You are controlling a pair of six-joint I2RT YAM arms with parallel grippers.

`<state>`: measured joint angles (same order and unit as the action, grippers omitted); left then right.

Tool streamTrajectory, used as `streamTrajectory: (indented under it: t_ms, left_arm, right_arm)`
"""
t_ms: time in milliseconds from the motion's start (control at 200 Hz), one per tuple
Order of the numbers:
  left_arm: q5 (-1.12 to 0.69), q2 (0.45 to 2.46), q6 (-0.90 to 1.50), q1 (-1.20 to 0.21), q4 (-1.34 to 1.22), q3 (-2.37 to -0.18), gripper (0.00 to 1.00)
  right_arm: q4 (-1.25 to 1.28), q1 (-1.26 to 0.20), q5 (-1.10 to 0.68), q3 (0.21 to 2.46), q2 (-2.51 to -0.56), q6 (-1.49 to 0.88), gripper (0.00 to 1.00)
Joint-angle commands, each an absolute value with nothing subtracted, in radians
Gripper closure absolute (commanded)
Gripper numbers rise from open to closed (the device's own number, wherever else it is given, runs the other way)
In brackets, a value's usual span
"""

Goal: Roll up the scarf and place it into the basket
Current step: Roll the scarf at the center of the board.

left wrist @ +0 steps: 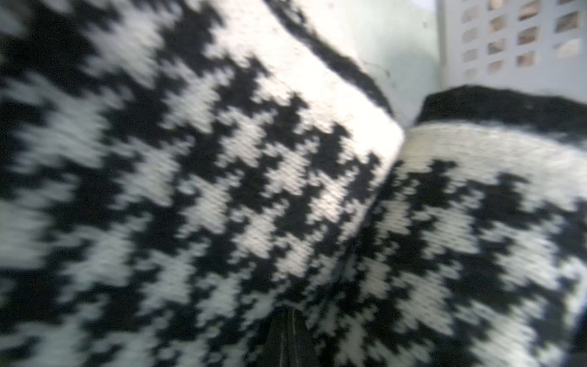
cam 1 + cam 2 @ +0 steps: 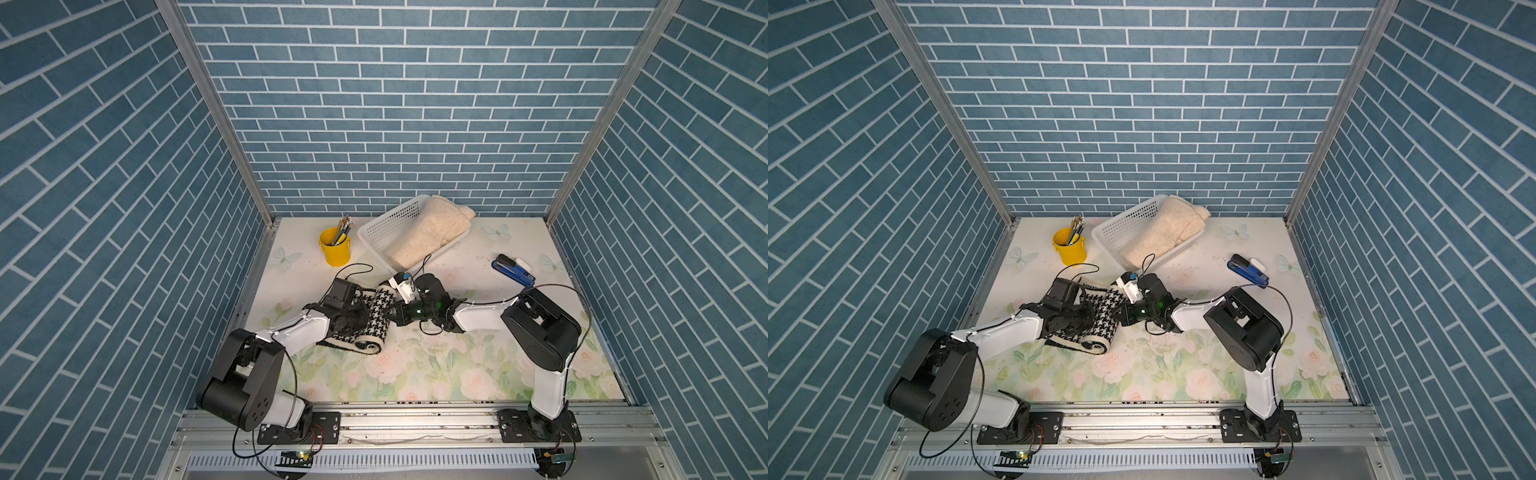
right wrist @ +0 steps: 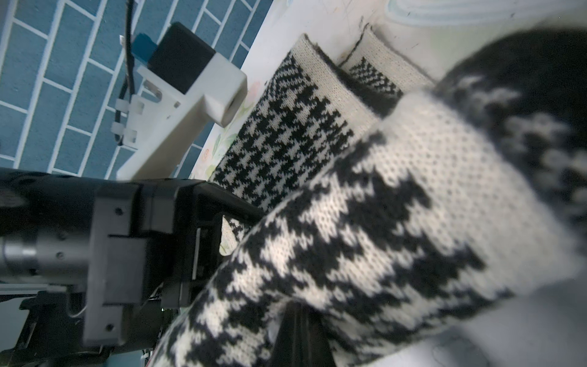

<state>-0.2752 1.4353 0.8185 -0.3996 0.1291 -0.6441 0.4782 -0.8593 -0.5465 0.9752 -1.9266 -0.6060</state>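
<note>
A yellow bucket (image 2: 336, 249) of pencils stands on the table (image 2: 436, 365) just left of the basket (image 2: 386, 232), which sits toward the back wall with a beige cloth (image 2: 428, 237) lying in it and poking out over its far end.

In front of the basket, off its left front corner, the left claw (image 2: 357, 318) presses against the scarf (image 2: 374, 320) from the left side. It looks closed, and the wrist view shows only a dark fingertip (image 1: 287, 336) tucked under the houndstooth knit, so I can't say whether any fabric is pinched.

The scarf is still outside the basket, on the table near its front corner. It is partly rolled into a thick tube, and a flat tail trails out under the left arm.

The right claw (image 2: 390, 313) meets the roll from the opposite side, directly in front of the basket. Its jaws are together too, and the knit is bunched over its fingertip (image 3: 298, 333).

A blue stapler (image 2: 513, 270) lies to the right of the basket, well apart from it
</note>
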Motion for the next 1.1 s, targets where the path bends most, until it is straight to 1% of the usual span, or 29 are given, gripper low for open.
streamTrajectory:
  t_ms: [0,195,285,405,520,675,765,830,945,1095]
  left_arm:
    - [-0.343,1.434,0.855,-0.442,0.041,-0.640,1.00]
    - [-0.410,1.463,0.897,-0.492,-0.043,-0.635,1.00]
    - [-0.379,1.468,0.887,-0.485,-0.015,-0.627,1.00]
    - [-0.360,1.458,0.845,-0.415,0.028,-0.612,1.00]
    - [-0.322,1.420,0.782,-0.320,0.115,-0.610,0.97]
    - [-0.249,1.352,0.697,-0.202,0.243,-0.644,0.93]
    - [-0.235,1.319,0.672,-0.152,0.291,-0.670,0.92]
    - [-0.240,1.290,0.667,-0.142,0.308,-0.689,0.92]
    - [-0.320,1.248,0.666,-0.144,0.292,-0.702,0.91]
    - [-0.391,1.226,0.690,-0.154,0.243,-0.670,0.91]
  right_arm:
    - [0.458,-0.864,-0.552,0.997,-1.948,-0.614,1.00]
    - [0.466,-0.864,-0.556,0.995,-1.948,-0.614,1.00]
    - [0.468,-0.864,-0.561,0.998,-1.947,-0.615,1.00]
    - [0.466,-0.868,-0.569,1.006,-1.947,-0.612,1.00]
    - [0.453,-0.877,-0.577,1.031,-1.960,-0.606,1.00]
    - [0.418,-0.907,-0.589,1.101,-2.000,-0.593,1.00]
    - [0.396,-0.920,-0.591,1.150,-2.035,-0.588,1.00]
    - [0.387,-0.924,-0.596,1.186,-2.069,-0.587,1.00]
    - [0.382,-0.925,-0.611,1.243,-2.133,-0.599,1.00]
    - [0.380,-0.928,-0.618,1.289,-2.184,-0.606,1.00]
